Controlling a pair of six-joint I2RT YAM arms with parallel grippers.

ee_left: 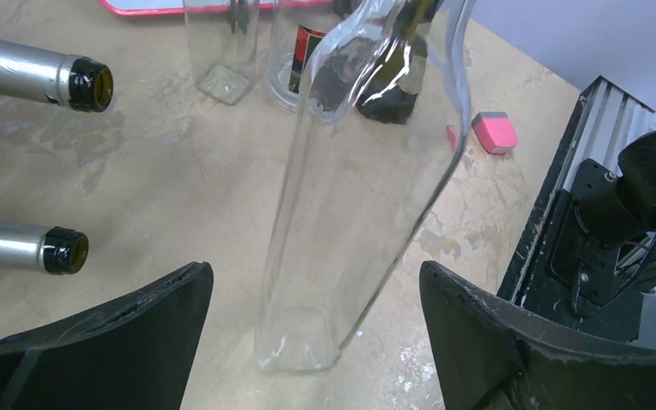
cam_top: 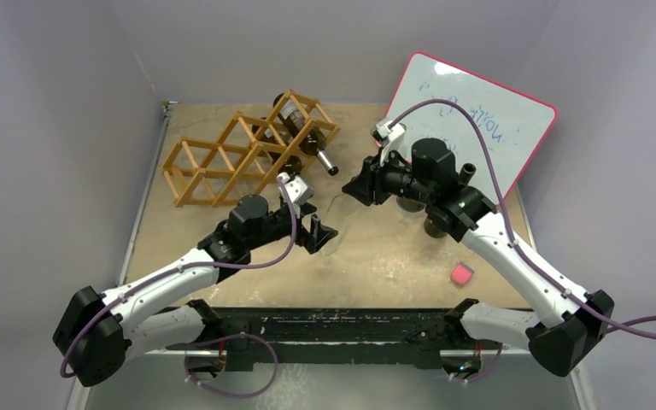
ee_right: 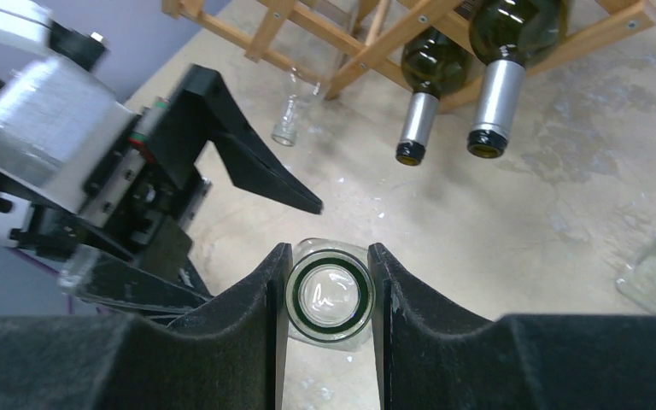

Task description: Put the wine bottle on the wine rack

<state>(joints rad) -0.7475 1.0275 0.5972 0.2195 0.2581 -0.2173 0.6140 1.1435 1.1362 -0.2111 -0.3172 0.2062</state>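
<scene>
The neck of the clear glass bottle [ee_left: 359,196] is clamped between the fingers of the right tool [ee_right: 328,252]. Its lower body is flanked by the left tool [ee_left: 313,272], whose fingers are spread wide apart and clear of the glass. The bottle is seen near the middle of the surface [cam_top: 393,256], apart from the wooden rack [cam_top: 222,162], in which two dark bottles [ee_right: 431,55] are lodged.

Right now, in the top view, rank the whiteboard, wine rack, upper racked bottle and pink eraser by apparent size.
1. whiteboard and wine rack: look alike, not ranked.
2. upper racked bottle.
3. pink eraser.
</scene>
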